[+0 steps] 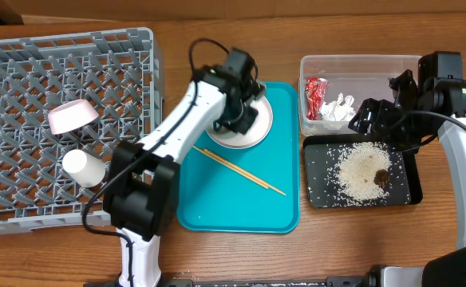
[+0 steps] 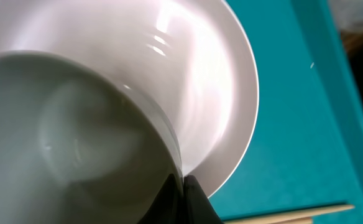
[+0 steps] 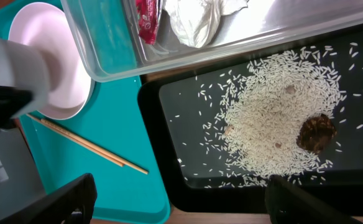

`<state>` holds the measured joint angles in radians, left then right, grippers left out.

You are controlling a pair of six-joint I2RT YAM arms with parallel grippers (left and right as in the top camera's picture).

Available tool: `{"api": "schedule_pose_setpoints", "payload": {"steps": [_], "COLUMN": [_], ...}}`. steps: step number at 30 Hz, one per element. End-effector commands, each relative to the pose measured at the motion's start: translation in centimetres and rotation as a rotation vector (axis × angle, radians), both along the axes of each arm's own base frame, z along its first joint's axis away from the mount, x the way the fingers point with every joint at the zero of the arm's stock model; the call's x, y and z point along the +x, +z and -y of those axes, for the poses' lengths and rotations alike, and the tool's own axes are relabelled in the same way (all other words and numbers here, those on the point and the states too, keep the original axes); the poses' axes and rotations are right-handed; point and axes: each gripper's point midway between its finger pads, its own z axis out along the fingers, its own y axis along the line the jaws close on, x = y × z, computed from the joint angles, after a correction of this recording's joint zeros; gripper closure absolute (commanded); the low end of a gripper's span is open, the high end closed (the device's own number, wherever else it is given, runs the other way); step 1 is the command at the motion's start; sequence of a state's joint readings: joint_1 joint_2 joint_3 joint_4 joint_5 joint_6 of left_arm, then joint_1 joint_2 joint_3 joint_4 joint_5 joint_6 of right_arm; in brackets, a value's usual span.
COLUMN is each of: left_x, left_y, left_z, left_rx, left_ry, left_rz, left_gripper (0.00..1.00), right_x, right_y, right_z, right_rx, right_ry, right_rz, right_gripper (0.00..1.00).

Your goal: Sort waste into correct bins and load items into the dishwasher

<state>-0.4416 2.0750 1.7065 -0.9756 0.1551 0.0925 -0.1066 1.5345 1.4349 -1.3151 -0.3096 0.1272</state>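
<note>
While our left claw (image 2: 183, 196) pinches the wall of the small white bowl (image 2: 76, 137) over the round white plate (image 2: 225, 93) on the big teal tray (image 1: 281, 199), mid-bench, our right claw (image 1: 377, 123) hangs wide. It hovers above the rice-strewn shallow black tray (image 1: 321, 195), far right.

The rack (image 1: 25, 80) is grey, its floor an open lattice. Against it show a pink bowl (image 1: 73, 116) and a white cup (image 1: 84, 168). The big tray (image 1: 233, 209) is plain teal, the plate (image 1: 258, 127) and white bowl (image 2: 76, 137) glossy white, and the chopsticks (image 1: 238, 170) pale wood. The tub (image 1: 361, 60) is clear, the wrapper (image 1: 313, 96) red and white, the tissue (image 1: 339, 108) white. The small tray (image 1: 319, 191) is black, speckled with white rice (image 1: 361, 169) around a dark brown lump (image 1: 382, 176).
</note>
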Motion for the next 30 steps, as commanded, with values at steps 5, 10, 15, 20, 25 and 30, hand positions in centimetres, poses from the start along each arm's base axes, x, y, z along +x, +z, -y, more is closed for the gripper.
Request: {"api": "schedule_pose_setpoints", "payload": {"steps": [5, 10, 15, 20, 25, 30], "left_x": [4.0, 4.7, 5.8, 6.7, 7.4, 7.3], "left_y": [15.7, 18.8, 18.6, 16.6, 13.5, 11.0], "left_z": [-4.9, -12.0, -17.8, -23.0, -25.8, -28.4], "left_rx": [-0.388, -0.658, -0.785, -0.987, -1.05, -1.067], "left_ry": [0.109, 0.139, 0.218, 0.284, 0.37, 0.459], "left_rz": [0.223, 0.235, 0.249, 0.226, 0.176, 0.132], "left_gripper": [0.96, 0.96, 0.96, 0.96, 0.96, 0.96], "right_x": [0.3, 0.3, 0.3, 0.3, 0.3, 0.2], "right_y": [1.6, 1.6, 1.6, 1.6, 1.6, 1.6], "right_z": [0.1, 0.1, 0.1, 0.1, 0.1, 0.1], "right_rx": [-0.009, -0.009, -0.009, -0.009, -0.009, -0.008], "right_ry": [-0.001, -0.001, -0.001, -0.001, -0.001, -0.001], "right_rz": [0.057, 0.057, 0.054, 0.054, 0.053, 0.051], "right_gripper": [0.11, 0.12, 0.12, 0.12, 0.12, 0.12]}}
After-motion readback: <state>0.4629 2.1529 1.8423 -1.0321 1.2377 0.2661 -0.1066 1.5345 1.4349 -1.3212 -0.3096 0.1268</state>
